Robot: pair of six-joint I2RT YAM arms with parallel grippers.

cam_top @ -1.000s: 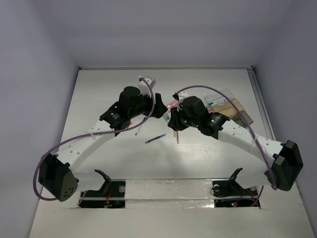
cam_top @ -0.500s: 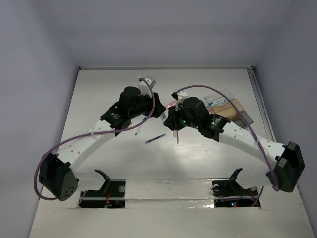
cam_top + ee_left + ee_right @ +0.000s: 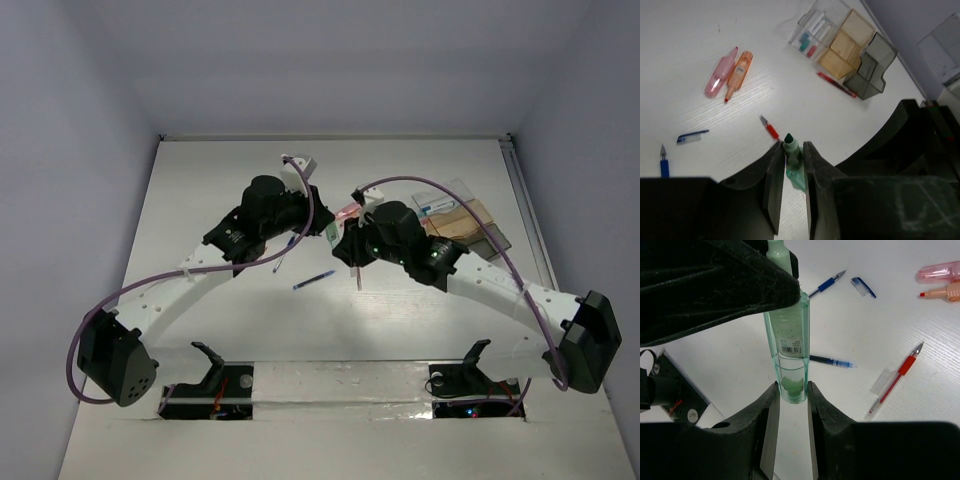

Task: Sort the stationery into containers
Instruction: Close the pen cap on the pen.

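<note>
pen (image 3: 313,281) centre, containers (image 3: 462,214) far right

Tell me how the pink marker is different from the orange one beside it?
The pink marker is see-through pink; the orange marker is peachy orange. The orange marker shows a small red tip at one end; the pink marker's ends look blunt. Both lie flat on the table, side by side, roughly parallel.

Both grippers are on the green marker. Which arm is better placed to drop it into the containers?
Right, probably. The containers sit on its side, and the right gripper clamps the marker by its barrel. The left gripper pinches only the tip end and would have to reach across the right arm.
</note>
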